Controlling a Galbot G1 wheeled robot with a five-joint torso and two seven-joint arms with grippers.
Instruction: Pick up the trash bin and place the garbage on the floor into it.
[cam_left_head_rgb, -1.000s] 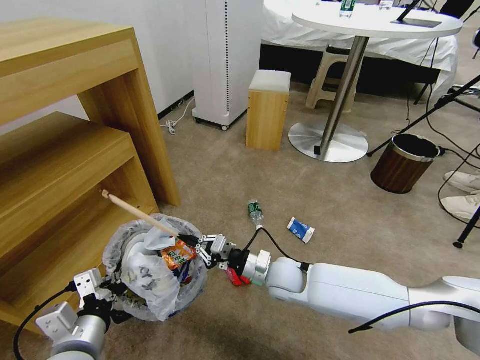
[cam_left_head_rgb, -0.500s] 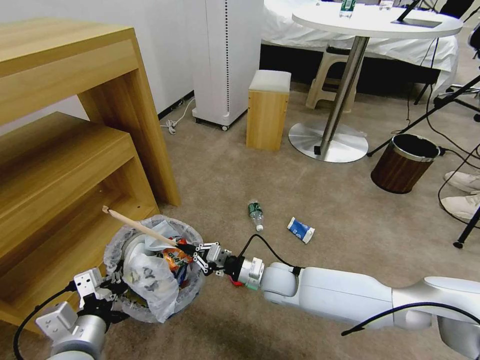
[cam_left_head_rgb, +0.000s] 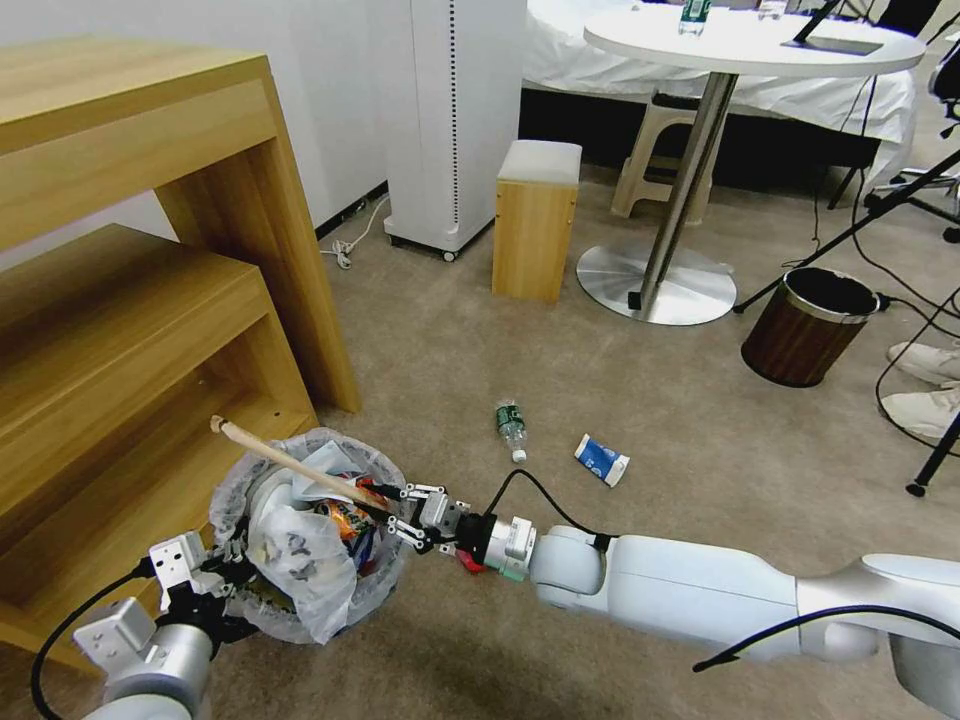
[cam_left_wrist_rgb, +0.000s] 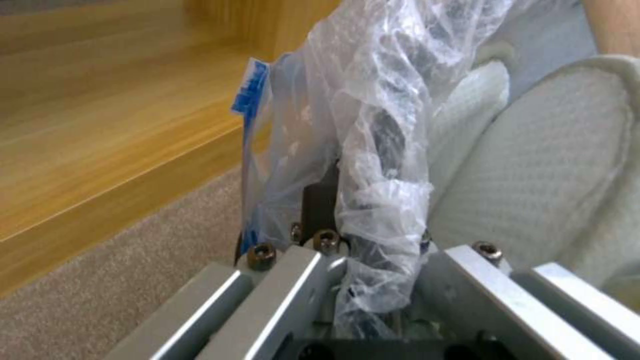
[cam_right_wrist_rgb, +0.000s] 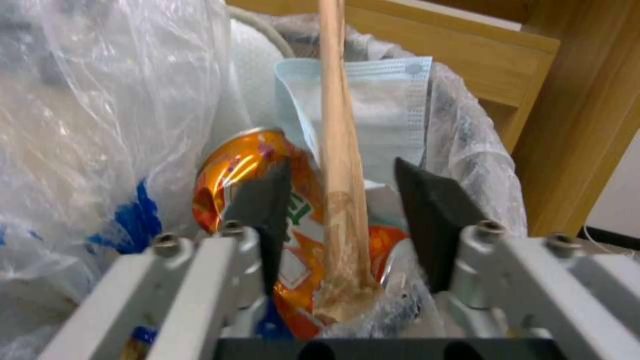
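Left gripper (cam_left_head_rgb: 215, 570) clamped the bin (cam_left_head_rgb: 300, 545) rim | right gripper (cam_right_wrist_rgb: 343, 220) jaws open around stick (cam_left_head_rgb: 290, 464) | I judged: let it settle, withdraw straight.

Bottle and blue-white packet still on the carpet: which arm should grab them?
Right, probably. The right gripper is open, the wooden stick loose between its fingers, on the side of the bottle and packet. The left gripper is shut on the trash bin.
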